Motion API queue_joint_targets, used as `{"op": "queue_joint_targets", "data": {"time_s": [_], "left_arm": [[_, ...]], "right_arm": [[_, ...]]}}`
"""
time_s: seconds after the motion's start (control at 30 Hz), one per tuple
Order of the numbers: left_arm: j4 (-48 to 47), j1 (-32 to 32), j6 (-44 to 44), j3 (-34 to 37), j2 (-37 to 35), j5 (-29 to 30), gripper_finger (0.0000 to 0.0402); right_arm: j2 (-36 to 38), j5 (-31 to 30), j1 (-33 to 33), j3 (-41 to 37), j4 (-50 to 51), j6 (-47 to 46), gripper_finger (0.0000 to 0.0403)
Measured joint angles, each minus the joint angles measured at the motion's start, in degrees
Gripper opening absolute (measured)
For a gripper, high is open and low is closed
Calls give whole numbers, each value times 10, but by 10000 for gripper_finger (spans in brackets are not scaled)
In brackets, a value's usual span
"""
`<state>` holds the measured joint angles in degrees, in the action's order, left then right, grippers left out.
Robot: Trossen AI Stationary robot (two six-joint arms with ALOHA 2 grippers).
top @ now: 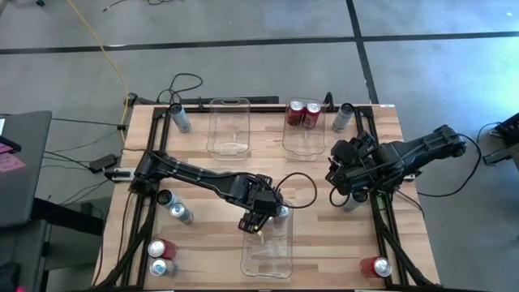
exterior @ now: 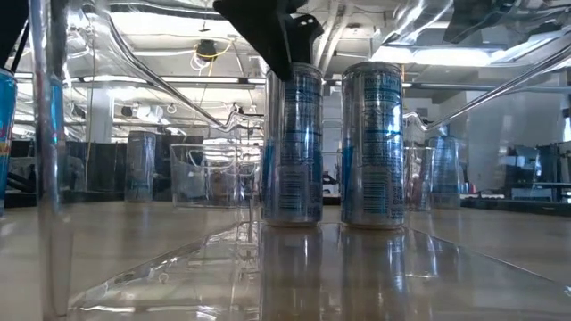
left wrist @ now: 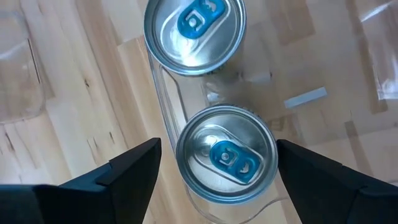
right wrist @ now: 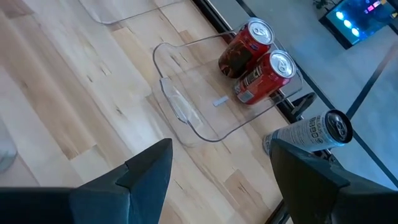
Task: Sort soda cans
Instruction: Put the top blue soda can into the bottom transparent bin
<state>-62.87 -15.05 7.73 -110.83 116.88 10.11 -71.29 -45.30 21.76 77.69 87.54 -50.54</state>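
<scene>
The left gripper (left wrist: 214, 171) is held directly above a silver-blue can (left wrist: 227, 155) with its fingers spread on either side and not touching it, so the can reads as released, standing upright inside the near clear bin (top: 268, 255). A second silver-blue can (left wrist: 194, 28) stands just beside it in the same bin, which suggests this bin is meant for that kind. Two red cans (right wrist: 256, 59) are grouped in the far right bin (right wrist: 186, 118), apparently sorted by colour likewise; a grey can (right wrist: 314, 130) stands just outside that bin. The right gripper (right wrist: 217, 165) hangs open and empty over the table's right side, seemingly waiting its turn. Other cans (top: 169, 207) are left loose near the table's edges, so the sorting is judged partly done.
</scene>
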Motion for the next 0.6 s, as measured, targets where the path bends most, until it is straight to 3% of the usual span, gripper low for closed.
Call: {"op": "queue_joint_targets", "data": {"time_s": [0.3, 0.6], "left_arm": [[12, 0, 6, 0, 0, 6, 312], [9, -1, 6, 0, 0, 7, 312]], "right_arm": [[0, 2, 8, 0, -1, 11, 286], [1, 49, 8, 0, -1, 31, 286]]}}
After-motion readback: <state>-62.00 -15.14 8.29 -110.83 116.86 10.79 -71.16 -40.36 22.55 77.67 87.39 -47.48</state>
